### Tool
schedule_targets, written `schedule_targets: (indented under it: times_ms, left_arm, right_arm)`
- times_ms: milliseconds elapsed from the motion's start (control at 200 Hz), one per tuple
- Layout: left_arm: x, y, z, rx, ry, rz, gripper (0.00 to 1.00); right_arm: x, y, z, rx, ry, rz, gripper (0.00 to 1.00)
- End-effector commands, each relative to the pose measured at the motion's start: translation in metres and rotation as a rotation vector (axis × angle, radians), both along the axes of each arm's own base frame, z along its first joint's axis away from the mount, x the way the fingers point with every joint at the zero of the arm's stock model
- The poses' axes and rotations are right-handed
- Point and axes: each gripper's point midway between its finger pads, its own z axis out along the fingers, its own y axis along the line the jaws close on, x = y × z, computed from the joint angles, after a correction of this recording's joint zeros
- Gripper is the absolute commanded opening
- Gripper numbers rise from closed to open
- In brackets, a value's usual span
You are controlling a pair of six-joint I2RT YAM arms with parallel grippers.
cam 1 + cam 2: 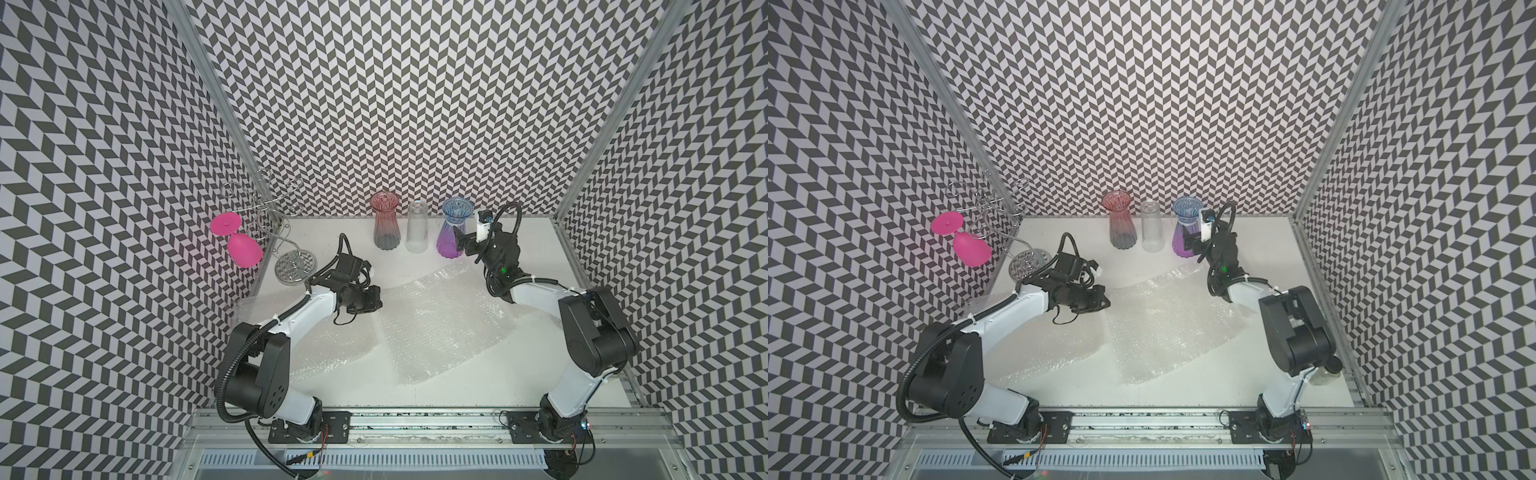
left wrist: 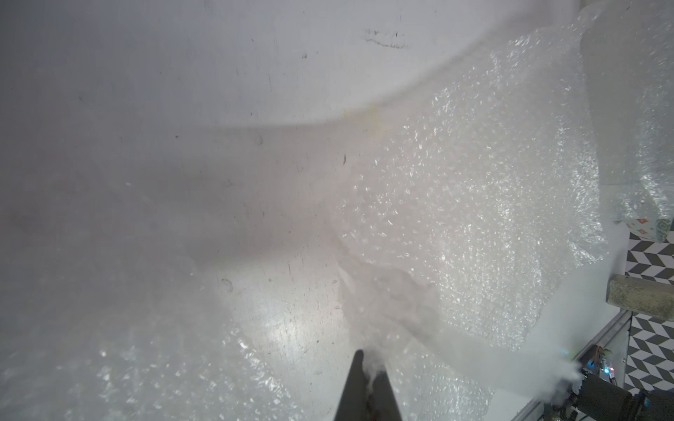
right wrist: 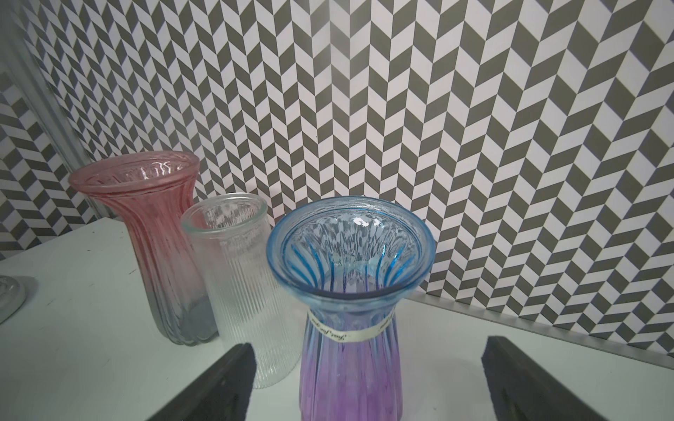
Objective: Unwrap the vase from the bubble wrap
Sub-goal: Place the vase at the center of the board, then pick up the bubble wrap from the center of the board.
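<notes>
Three bare vases stand in a row at the back wall. The blue and purple vase (image 1: 448,243) (image 1: 1180,245) (image 3: 350,364) is the rightmost. My right gripper (image 1: 467,243) (image 3: 366,346) is open, one finger on each side of its lower body and both apart from the glass. Crinkly sheets of bubble wrap (image 1: 440,320) (image 1: 1163,320) (image 2: 456,204) lie spread flat across the middle of the table. My left gripper (image 1: 379,302) (image 2: 369,364) hangs low over the middle of the wrap, shut on a bunched fold of it.
Left of the blue vase stand a clear ribbed vase (image 1: 417,232) (image 3: 248,291) and a pink-to-grey vase (image 1: 385,226) (image 3: 157,233). A wire glass rack (image 1: 293,266) holding an upside-down pink wine glass (image 1: 241,245) stands at the back left. Patterned walls close three sides.
</notes>
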Motion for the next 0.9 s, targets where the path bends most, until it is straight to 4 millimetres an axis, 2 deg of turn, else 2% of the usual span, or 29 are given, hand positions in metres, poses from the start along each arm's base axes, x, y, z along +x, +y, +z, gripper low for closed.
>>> schedule_targets:
  times_ms: [0,125,245,345,471,621,746,821,896]
  left_arm:
    - [0.01,0.002,0.027,-0.002,-0.101,0.002,0.0]
    - [0.013,0.004,0.034,0.0,-0.142,-0.001,0.0]
    - [0.015,0.003,0.036,-0.005,-0.17,-0.014,0.0]
    - [0.016,0.002,0.043,-0.033,-0.204,-0.03,0.0]
    - [0.02,0.001,0.05,-0.047,-0.226,-0.042,0.0]
    - [0.026,0.005,0.059,-0.022,-0.23,-0.023,0.0]
    - [0.031,0.022,0.071,0.033,-0.224,0.046,0.0]
    - [0.031,0.033,0.079,0.038,-0.222,0.081,0.0]
    - [0.032,0.05,0.078,0.085,-0.209,0.12,0.0]
  right_arm:
    - [-0.021,-0.006,0.01,-0.013,0.054,-0.01,0.99]
    - [-0.048,0.008,0.005,-0.062,0.186,0.037,0.99]
    - [-0.089,0.025,0.001,-0.116,0.311,0.073,0.99]
    - [-0.126,0.04,0.013,-0.125,0.34,0.118,0.99]
    - [-0.163,0.053,0.041,-0.087,0.311,0.179,0.99]
    - [-0.183,0.049,0.063,-0.001,0.289,0.196,0.99]
    - [-0.191,0.05,0.06,0.049,0.287,0.222,0.99]
    - [-0.197,0.058,0.06,0.074,0.311,0.273,0.99]
    - [-0.205,0.065,0.063,0.101,0.334,0.33,0.99]
